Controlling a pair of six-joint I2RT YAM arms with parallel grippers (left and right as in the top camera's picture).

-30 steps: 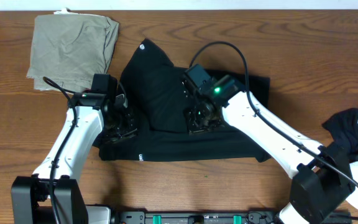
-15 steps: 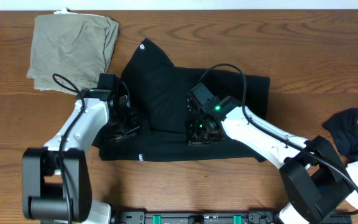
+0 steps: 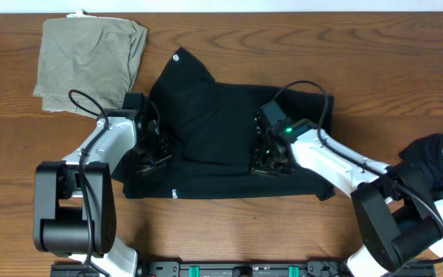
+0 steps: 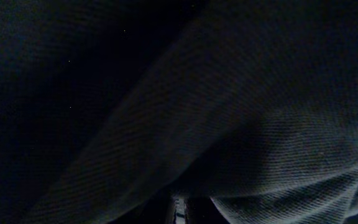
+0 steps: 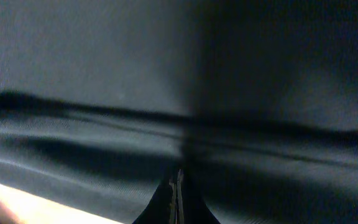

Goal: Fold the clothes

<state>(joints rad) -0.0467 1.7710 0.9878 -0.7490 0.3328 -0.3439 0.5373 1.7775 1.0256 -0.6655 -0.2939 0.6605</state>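
Right gripper (image 3: 266, 160) shifted rightward, shut and pressing on black shirt (image 3: 206, 115), left gripper (image 3: 154, 158) pinching its left side, olive garment (image 3: 91, 54) at table's (image 3: 375, 46) far-left corner

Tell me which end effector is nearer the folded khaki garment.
Left. The left end effector sits on the black shirt's left edge, just below the khaki garment; the right end effector is on the shirt's right half, farther off.

Black shirt (image 4: 241, 124) fills both wrist views, blurred. Left gripper (image 3: 154, 158): tips sunk in it, probably pinching; right gripper: shut tips resting on it. Dark garment (image 3: 429, 165) at right edge of table (image 3: 229, 231) runs off-frame.
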